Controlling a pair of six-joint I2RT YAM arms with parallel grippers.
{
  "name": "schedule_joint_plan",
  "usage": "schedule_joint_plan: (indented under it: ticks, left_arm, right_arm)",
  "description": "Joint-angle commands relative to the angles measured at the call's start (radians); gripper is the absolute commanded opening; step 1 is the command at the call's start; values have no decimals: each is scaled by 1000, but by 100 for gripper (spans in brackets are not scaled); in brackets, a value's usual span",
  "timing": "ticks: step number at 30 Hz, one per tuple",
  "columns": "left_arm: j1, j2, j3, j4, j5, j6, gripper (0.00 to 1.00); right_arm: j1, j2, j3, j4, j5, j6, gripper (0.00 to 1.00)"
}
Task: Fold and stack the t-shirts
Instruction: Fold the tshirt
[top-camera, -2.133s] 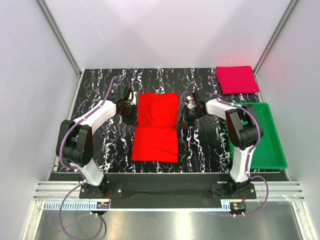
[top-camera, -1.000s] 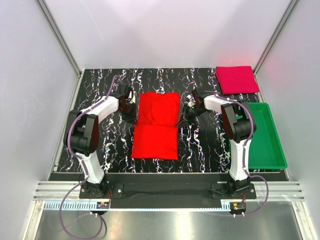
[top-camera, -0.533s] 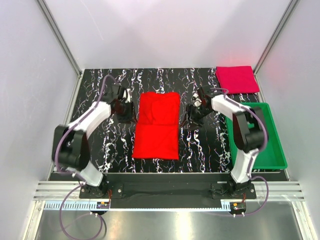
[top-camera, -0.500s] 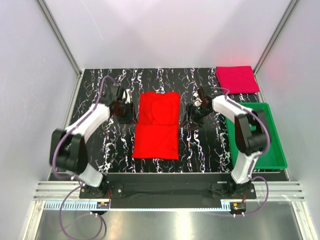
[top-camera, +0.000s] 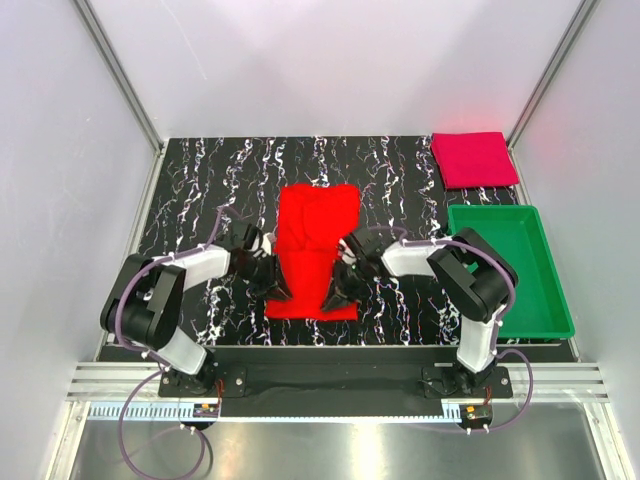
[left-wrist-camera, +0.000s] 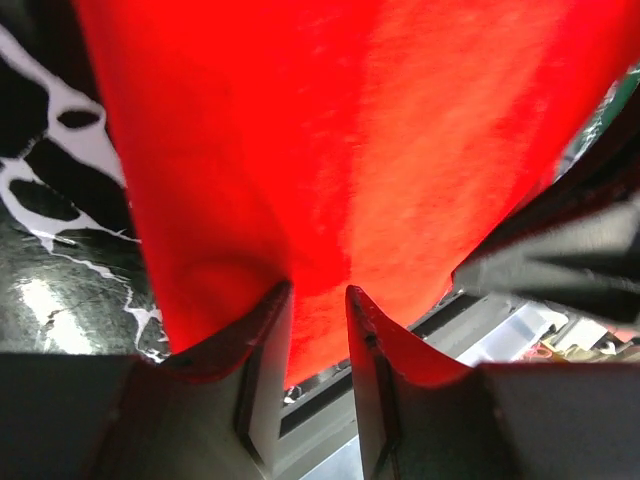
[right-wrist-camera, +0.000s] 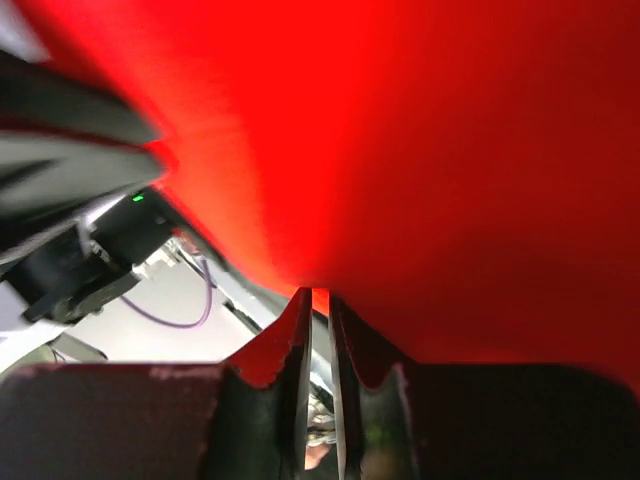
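The bright red t-shirt (top-camera: 312, 232) lies folded lengthwise in the middle of the black marbled table (top-camera: 200, 180). My left gripper (top-camera: 273, 286) is at its near left corner and my right gripper (top-camera: 336, 291) at its near right corner. In the left wrist view the left gripper (left-wrist-camera: 315, 292) is part open above the red cloth (left-wrist-camera: 350, 150). In the right wrist view the right gripper (right-wrist-camera: 318, 297) is almost closed, with no cloth held at its tips. The darker crimson t-shirt (top-camera: 474, 158) lies folded at the far right corner, away from both grippers.
A green plastic tray (top-camera: 548, 300) sits along the right side, beside the right arm. Grey walls and metal posts enclose the table on three sides. The arm bases stand on a rail at the near edge.
Both grippers have moved from the sides of the red shirt's far half down to its near corners, and the left one has partly opened. The crimson shirt has not moved.
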Motion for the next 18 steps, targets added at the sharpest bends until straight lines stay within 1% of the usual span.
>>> schedule_joint_plan:
  ticks: [1,2,4,5,6,8,9,11,13,14,16,17,18]
  left_arm:
    - [4,34,-47,70,-27,7,34]
    - [4,52,-55,70,-32,10,34]
    - [4,40,-74,67,-9,5,34]
    - [4,14,-82,66,-11,-1,35]
    - [4,-57,-87,60,-9,-6,39]
    - [2,-162,-75,18,3,-7,43]
    - [4,-190,-69,1,6,-9,46]
    - [5,-222,-33,-14,8,-7,48]
    - [13,-208,19,-11,29,-9,48]
    - [15,-166,37,6,37,-6,48]
    - [31,-107,92,15,55,4,46]
    - [41,-46,108,47,66,2,46]
    - [59,-15,119,64,75,-1,45]
  right_arm:
    - [-16,-16,-114,138,17,59,18]
    - [-20,-22,-140,139,23,52,18]
    - [-29,-46,-208,145,43,44,18]
    - [-31,-60,-225,144,46,42,18]
    - [-36,-101,-240,139,48,41,18]
    - [-43,-158,-265,127,45,48,19]
    - [-43,-216,-260,100,54,53,21]
    - [-57,-258,-231,75,66,59,24]
    - [-84,-270,-187,67,51,67,27]
    - [-118,-261,-170,67,45,53,29]
    - [-163,-204,-112,67,22,33,31]
    - [-207,-178,-89,67,4,9,31]
    - [-226,-122,-66,66,-22,-5,31]
